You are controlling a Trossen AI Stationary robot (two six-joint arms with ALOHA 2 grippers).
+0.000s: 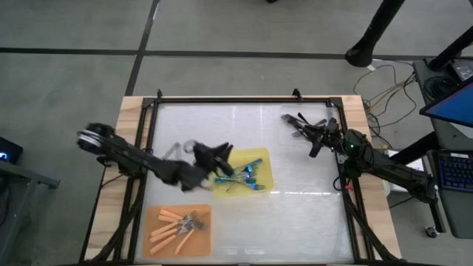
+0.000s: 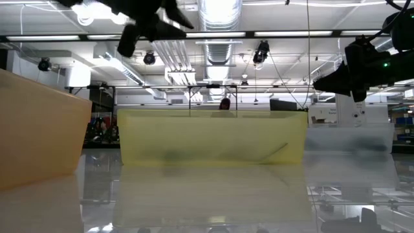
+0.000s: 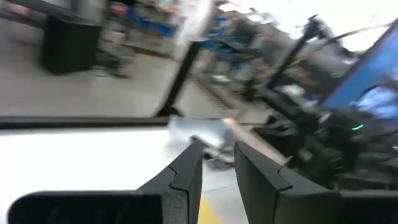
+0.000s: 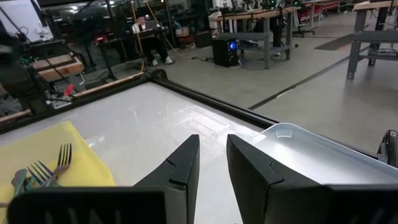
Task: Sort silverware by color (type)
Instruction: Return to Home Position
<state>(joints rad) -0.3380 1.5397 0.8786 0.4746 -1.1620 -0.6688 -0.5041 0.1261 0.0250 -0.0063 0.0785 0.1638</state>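
**A:** Where is the silverware found?

**B:** The blue forks (image 1: 247,176) are heaped inside the yellow bin (image 1: 267,185). The orange forks (image 1: 177,224) are gathered in the orange bin (image 1: 203,240), just off the yellow bin's corner on the left arm's side. The dark forks (image 1: 307,127) are kept in a clear tray (image 4: 311,149), well apart from the yellow bin on the right arm's side. No loose fork is made out around the yellow bin, so the sorting is judged complete.

**A:** How are the grippers held?

**B:** The left gripper (image 3: 217,149) is raised above the yellow bin's left edge. Its fingers are set slightly apart and nothing is held between them. The right gripper (image 4: 212,140) is raised well away from the yellow bin, beside the dark forks. It is likewise slightly parted and empty.

**A:** How should the return home be done well?

**B:** The left gripper should be lifted straight up before it is drawn back, so that the yellow bin's wall is not clipped and no blue fork is dragged out. The fingers should be checked for a snagged tine first. The right gripper should be carried away from the clear tray without brushing the dark forks. Each arm should be retracted toward its own side, away from the yellow bin, so that their paths are not crossed.
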